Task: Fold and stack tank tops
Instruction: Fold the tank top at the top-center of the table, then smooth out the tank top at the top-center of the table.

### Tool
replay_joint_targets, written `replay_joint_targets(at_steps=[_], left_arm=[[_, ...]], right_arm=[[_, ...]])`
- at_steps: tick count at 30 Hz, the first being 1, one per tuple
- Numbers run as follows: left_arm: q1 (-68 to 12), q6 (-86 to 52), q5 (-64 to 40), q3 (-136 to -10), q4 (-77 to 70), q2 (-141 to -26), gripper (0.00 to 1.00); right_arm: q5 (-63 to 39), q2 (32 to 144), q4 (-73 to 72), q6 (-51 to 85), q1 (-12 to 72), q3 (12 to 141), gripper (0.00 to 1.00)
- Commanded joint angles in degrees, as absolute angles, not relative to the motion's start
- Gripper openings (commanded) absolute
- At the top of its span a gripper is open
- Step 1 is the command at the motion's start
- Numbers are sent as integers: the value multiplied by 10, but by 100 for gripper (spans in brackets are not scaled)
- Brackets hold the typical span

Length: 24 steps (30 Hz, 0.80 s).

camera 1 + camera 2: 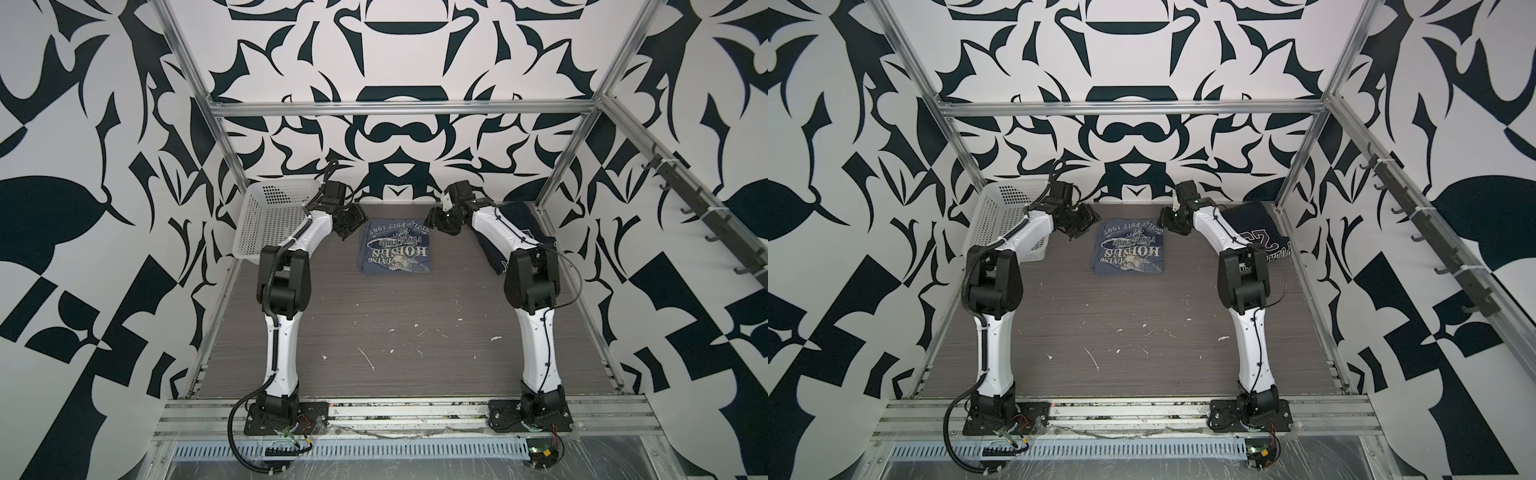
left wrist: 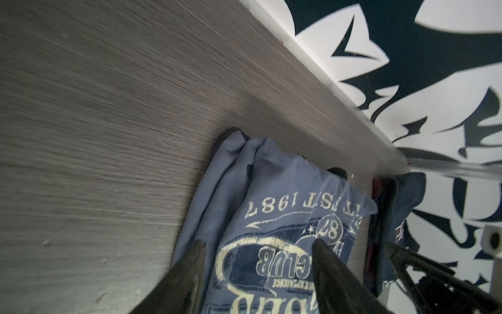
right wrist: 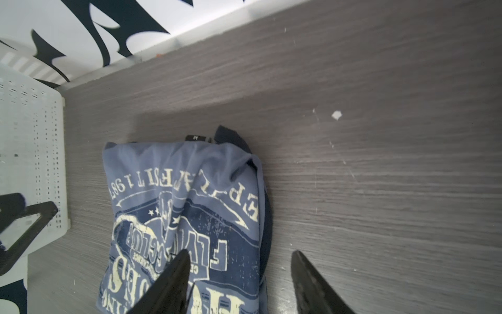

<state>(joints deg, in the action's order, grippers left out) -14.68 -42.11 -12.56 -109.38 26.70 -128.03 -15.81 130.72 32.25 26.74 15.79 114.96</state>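
Observation:
The slate grey-blue tank top lies folded into a rectangle at the back middle of the table, white print up. My left gripper hangs open just over its far left corner. At the far right corner my right gripper is also open. Neither holds cloth; both pairs of fingers are spread above the top. The dark navy tank top lies at the back right, partly hidden behind my right arm.
A white perforated basket stands at the back left, close to my left arm. The patterned back wall rises right behind the folded top. A rail of hooks runs along the right frame.

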Motion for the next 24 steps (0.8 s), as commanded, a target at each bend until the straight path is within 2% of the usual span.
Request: replay_joint_targets(at_steps=[1, 9, 12, 15, 19, 21, 24], left_arm=[[-156, -376, -110, -1142, 281, -1324, 58], [-160, -368, -125, -1241, 286, -1418, 46], [-162, -371, -126, -1260, 280, -1435, 36], [-163, -375, -126, -1271, 275, -1440, 20], [-163, -383, -117, -1275, 263, -1432, 7], [-162, -384, -108, -1280, 264, -1428, 2], [-157, -391, -103, -1272, 256, -1414, 0]], right_arm=[[-169, 1306, 288, 271, 160, 1138, 59], [-182, 1347, 281, 274, 160, 1157, 51], [-188, 1357, 278, 271, 160, 1167, 43], [-191, 1365, 281, 269, 160, 1178, 28], [-193, 1368, 285, 266, 160, 1188, 7], [-191, 1364, 284, 268, 159, 1187, 0], [-189, 1348, 281, 265, 160, 1180, 0]])
